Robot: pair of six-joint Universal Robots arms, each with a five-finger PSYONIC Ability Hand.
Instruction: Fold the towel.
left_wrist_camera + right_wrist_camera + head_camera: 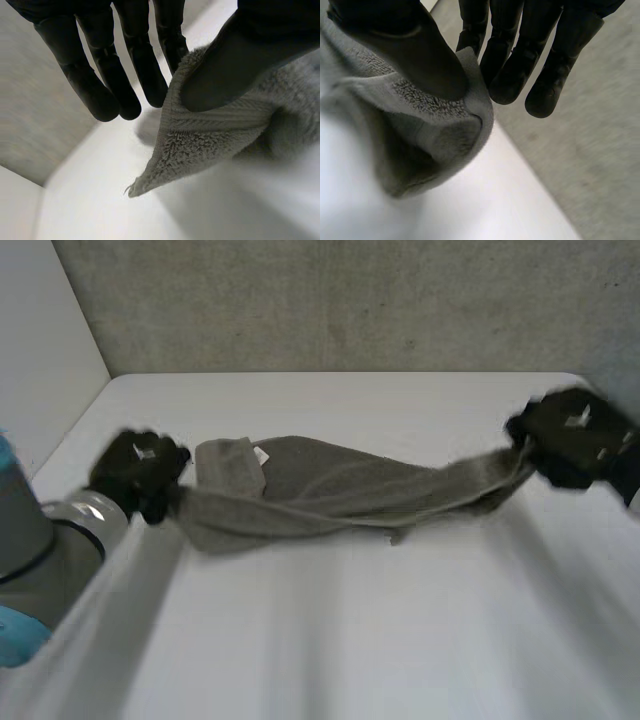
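Grey terry cloth, strung out like a rope: the towel (340, 490) ran twisted between the two hands over the white table (350, 640). It sagged through the middle, and from the head view I could not tell whether the belly touched the top or only hung just above it.

The left hand (140, 472) had one end. Its wrist view showed the thumb pressed onto the woven border, pinching it against a finger behind, while the other fingers (100, 85) stood straight and free beside the cloth. The right hand (572, 438) held the far end the same way, with the thumb down on the hem, the cloth nipped tight and the spare fingers (545, 70) hanging past the edge.

A flap lay turned over near the left hand, so the cloth was not spread flat.

By the look of it the towel was soft, limp and light, with a thick pile that grips rather than slips. It would droop and twist wherever nothing held it. The firm hems at the corners looked like the best places to take it, since a hold in the middle would only bunch it.
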